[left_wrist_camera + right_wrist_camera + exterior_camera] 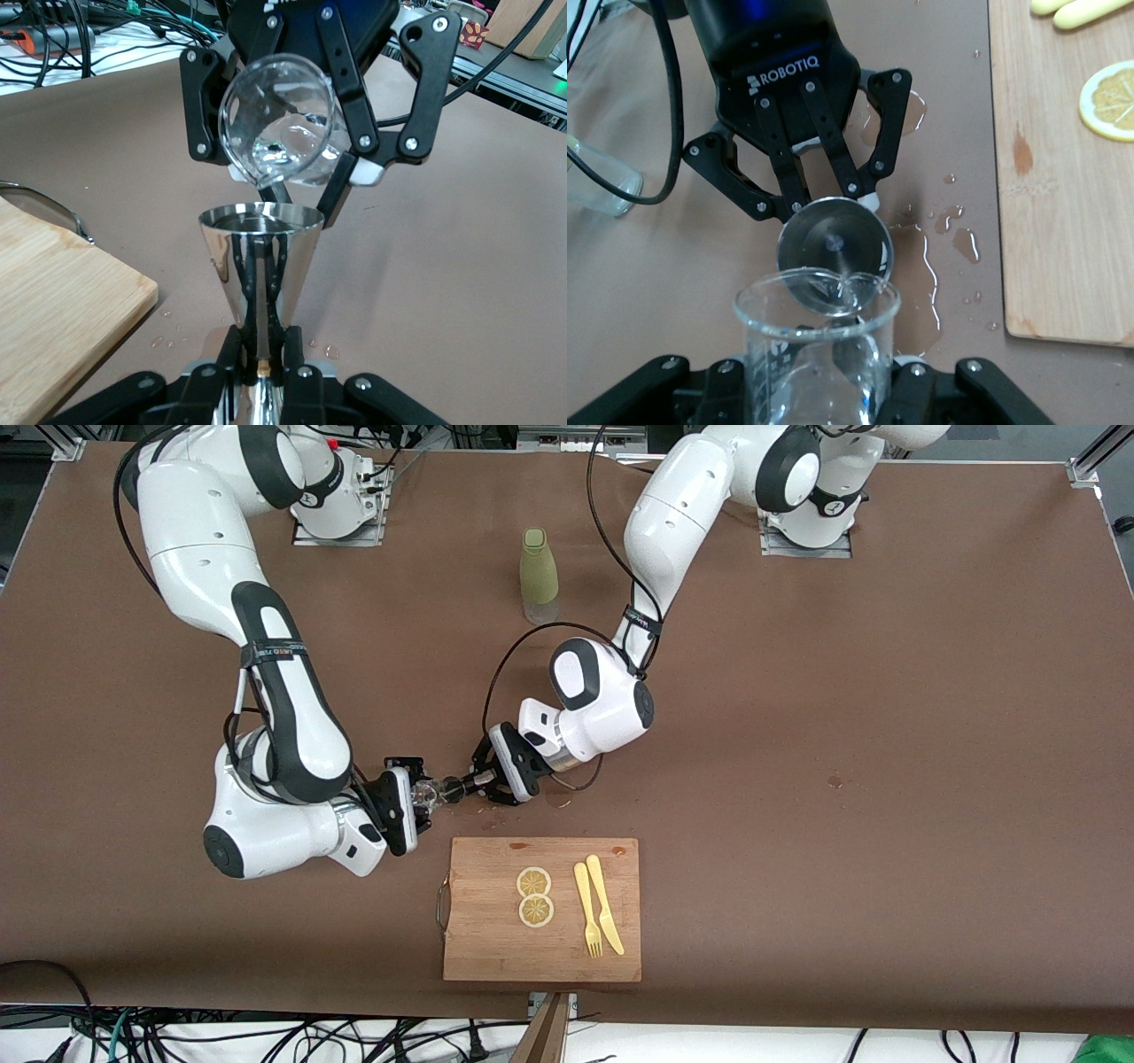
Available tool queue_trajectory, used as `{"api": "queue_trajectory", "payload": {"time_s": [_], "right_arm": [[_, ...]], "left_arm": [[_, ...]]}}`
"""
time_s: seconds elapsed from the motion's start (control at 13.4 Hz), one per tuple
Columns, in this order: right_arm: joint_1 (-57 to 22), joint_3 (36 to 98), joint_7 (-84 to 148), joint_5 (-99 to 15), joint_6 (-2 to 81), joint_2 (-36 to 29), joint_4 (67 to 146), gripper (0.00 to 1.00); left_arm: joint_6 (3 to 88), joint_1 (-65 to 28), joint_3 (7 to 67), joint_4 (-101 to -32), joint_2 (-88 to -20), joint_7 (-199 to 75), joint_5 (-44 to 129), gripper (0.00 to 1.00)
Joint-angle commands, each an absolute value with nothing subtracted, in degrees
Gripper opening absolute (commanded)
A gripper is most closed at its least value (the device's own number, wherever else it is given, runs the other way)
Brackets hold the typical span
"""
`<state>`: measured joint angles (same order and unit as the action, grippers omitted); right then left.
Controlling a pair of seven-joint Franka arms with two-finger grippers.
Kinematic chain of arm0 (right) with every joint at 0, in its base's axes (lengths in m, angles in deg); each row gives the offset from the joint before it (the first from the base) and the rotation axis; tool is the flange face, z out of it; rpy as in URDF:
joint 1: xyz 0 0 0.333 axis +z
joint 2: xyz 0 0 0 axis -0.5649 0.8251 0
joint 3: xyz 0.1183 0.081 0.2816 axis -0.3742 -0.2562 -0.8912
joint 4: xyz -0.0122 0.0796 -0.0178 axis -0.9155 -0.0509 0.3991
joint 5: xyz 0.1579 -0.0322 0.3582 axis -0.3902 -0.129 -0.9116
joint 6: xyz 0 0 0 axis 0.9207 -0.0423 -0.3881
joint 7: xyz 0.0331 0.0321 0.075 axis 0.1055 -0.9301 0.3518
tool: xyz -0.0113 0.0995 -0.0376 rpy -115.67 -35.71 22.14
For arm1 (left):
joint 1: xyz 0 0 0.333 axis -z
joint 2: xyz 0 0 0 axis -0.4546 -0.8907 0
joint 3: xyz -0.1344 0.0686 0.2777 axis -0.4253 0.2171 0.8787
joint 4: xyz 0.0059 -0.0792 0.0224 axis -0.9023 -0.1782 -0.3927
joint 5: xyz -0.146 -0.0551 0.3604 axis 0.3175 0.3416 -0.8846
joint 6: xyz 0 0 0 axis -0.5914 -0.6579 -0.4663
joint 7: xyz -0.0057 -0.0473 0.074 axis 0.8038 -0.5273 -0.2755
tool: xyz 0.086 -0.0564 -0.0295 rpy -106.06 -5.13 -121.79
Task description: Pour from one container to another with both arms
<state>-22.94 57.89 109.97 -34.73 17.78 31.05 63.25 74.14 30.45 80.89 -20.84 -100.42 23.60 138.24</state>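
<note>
From the front, the two arms meet just past the cutting board (496,948), on the side away from the camera. The right gripper (416,797) is pinching the glass cup (428,793), and the left gripper (474,782) is pinching the jigger (454,786). The two vessels sit mouth to mouth just above the table. The green bottle (539,576) stands well apart, nearer the bases.

In the left wrist view, the jigger (259,266) is clamped at its waist. The cup (279,133) is tipped so its lip rests on the jigger's rim, with liquid pooled at that lip. From this I can't say for sure which way it is running.

In the right wrist view, the jigger's round end (834,246) sits at the cup's rim (806,301). Drops and small puddles (926,266) lie on the table beside the board, so some has already missed.

To do this well, I'd keep the rims touching and change the tilt slowly, with only one wrist turning — the other held dead steady. These are tiny mouths, and I'd expect any sideways drift to spill more.
</note>
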Motion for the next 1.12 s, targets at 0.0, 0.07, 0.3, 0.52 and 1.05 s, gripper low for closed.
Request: {"api": "queue_trajectory", "payload": {"time_s": [0.0,0.07,0.3,0.52,1.05], "right_arm": [[-22.18,57.59,107.28,-31.94,17.16,31.04,61.59,0.24],[-21.92,57.59,106.83,-31.5,16.9,31.04,61.06,0.24],[-21.22,57.5,104.9,-28.6,16.54,30.16,60.97,0.24],[-21.04,57.5,103.85,-27.72,14.35,30.16,60.18,0.24],[-19.9,57.5,99.98,-23.33,11.98,28.75,59.39,0.23]], "left_arm": [[74.93,30.79,82.13,-18.53,-101.82,22.5,139.14,0.0],[74.93,30.79,82.13,-18.53,-101.82,22.5,139.14,0.0],[74.93,30.79,82.13,-18.53,-101.82,22.5,139.14,0.0],[74.93,30.79,82.13,-18.44,-101.82,22.41,139.14,0.0],[74.93,30.79,82.13,-18.44,-101.82,22.41,139.23,0.0]]}}
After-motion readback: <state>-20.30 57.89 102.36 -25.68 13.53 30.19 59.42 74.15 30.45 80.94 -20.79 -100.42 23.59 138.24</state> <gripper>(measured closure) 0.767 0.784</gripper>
